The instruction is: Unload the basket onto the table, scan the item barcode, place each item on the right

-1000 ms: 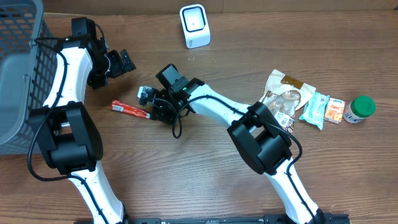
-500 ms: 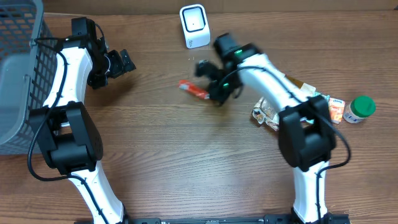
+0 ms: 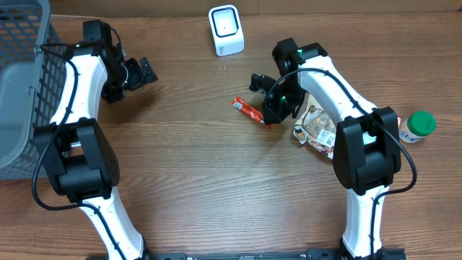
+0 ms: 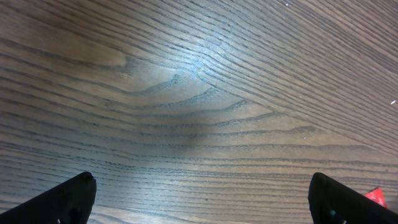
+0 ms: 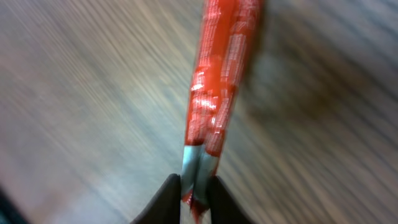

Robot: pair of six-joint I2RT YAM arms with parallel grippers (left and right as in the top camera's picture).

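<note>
R gripper (image 5: 194, 198) pinches red sachet (image 5: 219, 81) by its silver end, rest sticking out fwd.

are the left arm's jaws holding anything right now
No, in the left wrist view the left arm's jaws stand wide apart over the wooden table with nothing between them.

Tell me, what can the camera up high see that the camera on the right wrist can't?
Only the overhead view shows the white scanner, the grey basket, the snack bag, the green-capped bottle and the open left hand. Only the right wrist view shows, close up, a silver crimped end pinched between two fingertips. Both show the red packet, the right hand holding it, and the wooden table.
</note>
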